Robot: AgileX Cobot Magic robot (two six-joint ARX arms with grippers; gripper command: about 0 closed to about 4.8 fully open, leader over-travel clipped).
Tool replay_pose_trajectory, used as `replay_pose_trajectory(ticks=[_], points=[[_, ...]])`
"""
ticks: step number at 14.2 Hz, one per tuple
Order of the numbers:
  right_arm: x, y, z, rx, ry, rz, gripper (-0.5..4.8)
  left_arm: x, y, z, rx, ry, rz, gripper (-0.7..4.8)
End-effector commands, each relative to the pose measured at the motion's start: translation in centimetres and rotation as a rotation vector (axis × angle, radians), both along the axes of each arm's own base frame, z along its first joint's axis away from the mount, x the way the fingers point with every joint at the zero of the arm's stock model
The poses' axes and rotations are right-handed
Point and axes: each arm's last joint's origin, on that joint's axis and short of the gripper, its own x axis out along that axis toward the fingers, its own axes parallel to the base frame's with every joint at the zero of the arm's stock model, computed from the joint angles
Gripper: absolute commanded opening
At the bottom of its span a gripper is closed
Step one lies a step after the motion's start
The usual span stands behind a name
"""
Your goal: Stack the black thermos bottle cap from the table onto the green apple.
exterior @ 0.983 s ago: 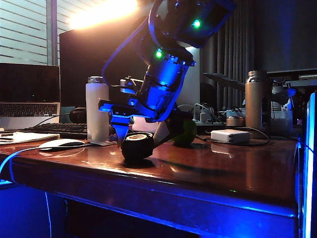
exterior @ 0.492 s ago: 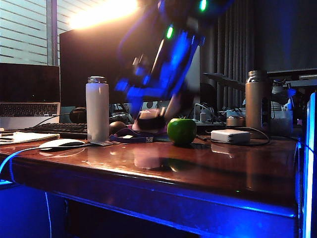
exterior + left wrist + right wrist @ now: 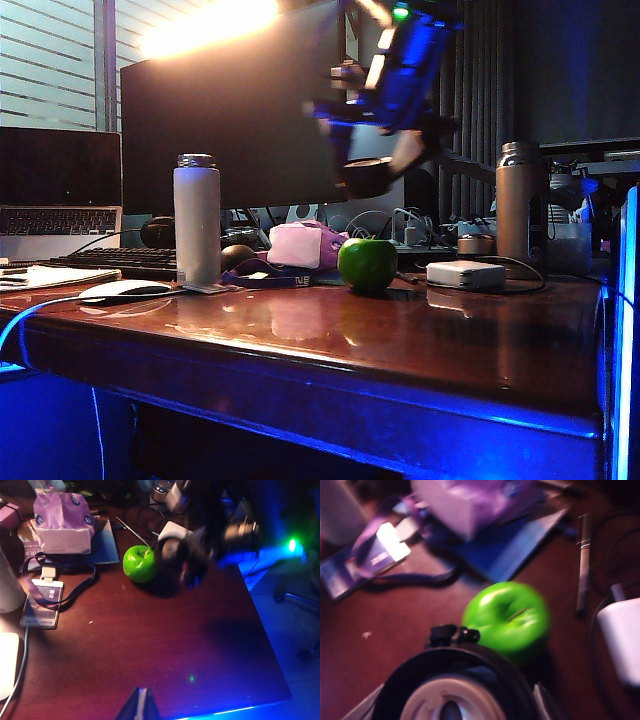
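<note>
**Cap held aloft over the apple, a round seat awaiting it**

Exterior view: the right gripper (image 3: 372, 170) hangs high above the table (image 3: 420, 340), blurred, with the black thermos bottle cap (image 3: 366, 176) pinched between its fingers. The cap sits almost straight above the green apple (image 3: 367, 264), well clear of it. The apple rests on the bare wood, beside a pink pouch (image 3: 306, 245) and well apart from the white thermos (image 3: 197, 219). The left gripper does not show here.

Left wrist view: the cap (image 3: 176, 559) appears as a dark round body overlapping the apple (image 3: 140, 564) at its side, carried by the right arm. Only the closed-looking tip of the left gripper (image 3: 141, 707) shows at the frame edge, over the table's near side, holding nothing; whether its fingers are spread or pressed together I cannot tell.

Right wrist view: the cap (image 3: 452, 687) fills the foreground, pale inner rim facing the camera, clamped across its side walls by the right gripper (image 3: 451, 700). The apple (image 3: 506, 616) lies just beyond, its stem dimple upward.

The cap looks rigid and light, so a grip across its walls should hold it well. The apple is glossy and rounded, likely to roll if nudged; the cap probably needs a level, centred release over the dimple, or it could slide off.
</note>
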Motion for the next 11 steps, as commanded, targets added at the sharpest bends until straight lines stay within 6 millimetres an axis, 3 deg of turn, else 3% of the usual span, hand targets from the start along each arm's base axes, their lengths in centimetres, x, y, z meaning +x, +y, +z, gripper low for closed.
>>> replay_pose_trajectory(ticks=[1, 4, 11], points=[[1.3, -1.7, 0.9, 0.053, -0.062, 0.029, 3.36, -0.2, 0.0, 0.2, -0.006, 0.001, -0.005, -0.04], [3.3, -2.7, 0.3, 0.079, -0.053, 0.038, 3.36, -0.3, 0.0, 0.0, -0.001, 0.030, -0.004, -0.03], [7.2, -1.3, -0.1, 0.050, -0.022, 0.063, 3.36, -0.4, 0.1, -0.2, 0.002, 0.047, -0.004, -0.04]])
